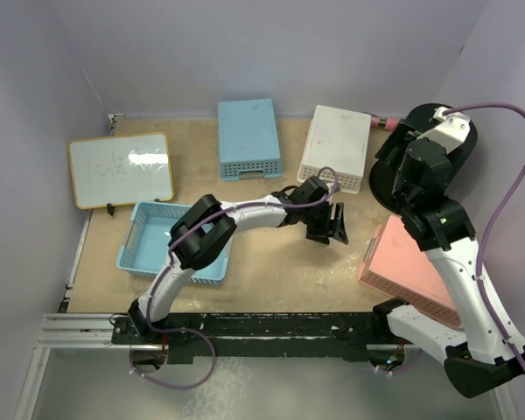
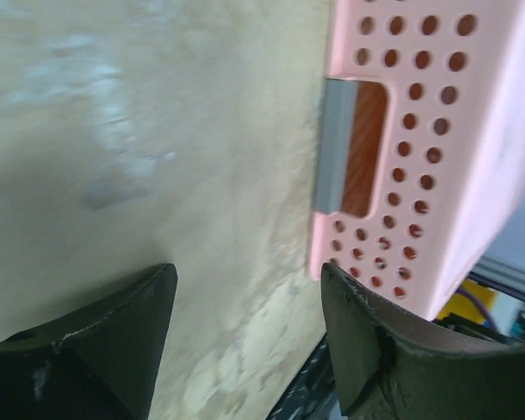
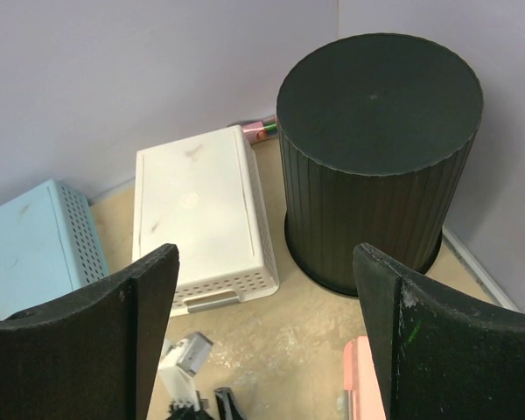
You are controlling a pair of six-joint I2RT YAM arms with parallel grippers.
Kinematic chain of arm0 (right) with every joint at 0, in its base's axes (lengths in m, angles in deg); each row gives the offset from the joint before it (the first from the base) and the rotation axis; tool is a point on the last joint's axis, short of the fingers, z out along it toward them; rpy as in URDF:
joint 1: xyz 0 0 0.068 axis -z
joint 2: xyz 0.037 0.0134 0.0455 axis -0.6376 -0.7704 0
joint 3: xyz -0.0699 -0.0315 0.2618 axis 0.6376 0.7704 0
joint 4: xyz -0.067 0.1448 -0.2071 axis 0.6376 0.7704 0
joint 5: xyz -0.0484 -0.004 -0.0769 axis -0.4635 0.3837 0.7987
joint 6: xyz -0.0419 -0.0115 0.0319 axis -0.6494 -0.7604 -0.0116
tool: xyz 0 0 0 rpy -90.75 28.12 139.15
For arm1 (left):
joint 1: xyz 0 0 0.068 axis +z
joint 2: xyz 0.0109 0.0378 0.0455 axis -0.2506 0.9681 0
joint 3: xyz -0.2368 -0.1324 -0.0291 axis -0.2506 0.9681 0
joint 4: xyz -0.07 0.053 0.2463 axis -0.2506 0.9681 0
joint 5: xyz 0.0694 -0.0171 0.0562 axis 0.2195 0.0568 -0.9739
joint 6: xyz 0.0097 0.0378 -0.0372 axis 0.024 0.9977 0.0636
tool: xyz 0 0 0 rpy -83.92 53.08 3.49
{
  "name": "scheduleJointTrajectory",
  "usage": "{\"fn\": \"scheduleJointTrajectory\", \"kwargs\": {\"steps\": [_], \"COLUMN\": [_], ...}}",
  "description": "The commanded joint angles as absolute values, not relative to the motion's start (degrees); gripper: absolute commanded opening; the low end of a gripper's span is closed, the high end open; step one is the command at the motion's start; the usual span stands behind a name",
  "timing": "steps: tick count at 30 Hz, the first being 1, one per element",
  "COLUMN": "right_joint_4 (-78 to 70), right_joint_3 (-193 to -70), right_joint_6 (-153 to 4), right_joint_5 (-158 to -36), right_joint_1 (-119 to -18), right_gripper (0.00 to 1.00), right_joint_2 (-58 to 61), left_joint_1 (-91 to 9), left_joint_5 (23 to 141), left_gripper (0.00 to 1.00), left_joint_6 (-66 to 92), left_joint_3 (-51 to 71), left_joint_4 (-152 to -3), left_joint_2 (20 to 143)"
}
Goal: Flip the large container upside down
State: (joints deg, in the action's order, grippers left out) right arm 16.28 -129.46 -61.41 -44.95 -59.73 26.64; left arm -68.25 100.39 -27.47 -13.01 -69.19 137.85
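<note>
The large container (image 3: pixel 376 149) is a ribbed black pot in the far right corner. It stands with its flat closed base up and its wider rim on the table. In the top view (image 1: pixel 383 179) my right arm hides most of it. My right gripper (image 3: pixel 264 254) is open and empty, held above and short of the container, not touching it. My left gripper (image 1: pixel 331 223) is open and empty over the middle of the table, its fingers (image 2: pixel 367 332) close to the pink basket's corner.
A pink basket (image 1: pixel 411 267) lies upside down at the right, also in the left wrist view (image 2: pixel 420 131). A white basket (image 3: pixel 201 210) and a blue one (image 1: pixel 248 138) lie upside down at the back. An open blue basket (image 1: pixel 157 241) and a whiteboard (image 1: pixel 121 168) lie left.
</note>
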Motion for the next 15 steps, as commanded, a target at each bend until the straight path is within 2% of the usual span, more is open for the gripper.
{"fn": "scheduleJointTrajectory", "kwargs": {"steps": [1, 8, 15], "right_joint_4": [15.0, 15.1, 15.1], "right_joint_3": [-128.9, -128.6, -127.6], "right_joint_6": [-61.2, -60.9, -58.9], "right_joint_5": [-45.0, -46.2, -50.4], "right_joint_1": [-59.5, -59.5, -59.5], "right_gripper": [0.83, 0.83, 0.84], "right_joint_2": [26.4, 25.2, 22.5], "left_joint_1": [-65.8, -65.2, -64.8], "left_joint_5": [91.2, 70.4, 49.9], "left_gripper": [0.65, 0.66, 0.66], "left_joint_6": [-15.2, -6.0, -5.1], "left_joint_3": [-14.2, -9.7, 1.1], "left_joint_4": [-56.4, -40.2, -30.2], "left_joint_2": [127.5, 111.6, 96.6]}}
